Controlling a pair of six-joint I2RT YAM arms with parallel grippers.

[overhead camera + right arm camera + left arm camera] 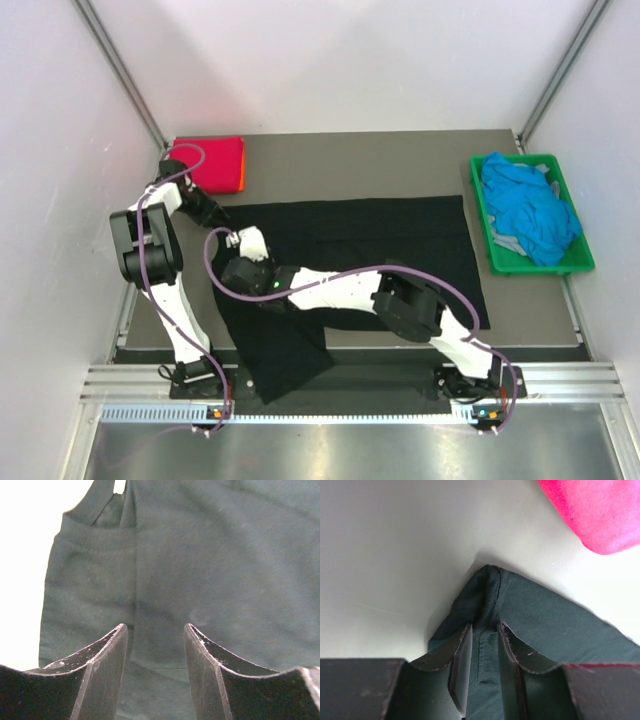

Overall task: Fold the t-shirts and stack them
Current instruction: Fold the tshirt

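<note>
A large black t-shirt (380, 230) lies spread across the grey table, and one part of it hangs over the near edge. My left gripper (218, 215) is at the shirt's far-left corner. In the left wrist view the left gripper (484, 626) is partly open over the stitched hem of the black t-shirt (545, 625). My right gripper (240, 240) reaches over to the left side of the shirt. In the right wrist view the right gripper (155, 627) is open just above the flat black t-shirt (200, 555), holding nothing. A folded magenta-red t-shirt (210, 162) (600, 510) lies at the far-left corner of the table.
A green crate (484, 225) at the right edge of the table holds crumpled bright blue t-shirts (530, 215). An orange edge (244, 172) shows under the magenta shirt. White walls close in the left, right and back sides.
</note>
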